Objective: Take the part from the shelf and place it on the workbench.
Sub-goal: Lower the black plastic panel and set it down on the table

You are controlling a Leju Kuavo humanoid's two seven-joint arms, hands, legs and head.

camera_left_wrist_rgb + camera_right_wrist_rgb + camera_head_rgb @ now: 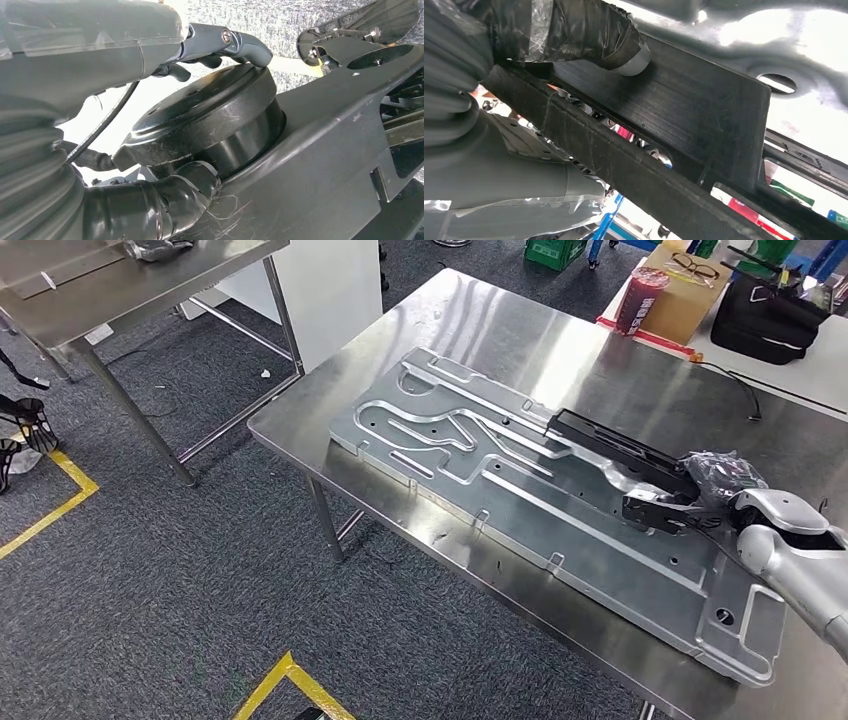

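Note:
A long black part (610,445) lies slanted over the big machined aluminium plate (500,495) on the steel workbench (500,320). My right hand (722,483), wrapped in dark covering, grips the part's near end at the plate's right side. From the right wrist, the black ribbed part (704,115) runs across the picture, with my taped thumb (594,35) pressed on its flat face. My left hand (220,47) hangs at my side, fingers loosely bent, holding nothing.
At the bench's far right stand a red cup (640,298), a cardboard box (685,295) with glasses on it and a black bag (770,310). A thin cable (745,390) lies nearby. A second steel table (100,285) stands at the upper left, beside a white cabinet (330,290).

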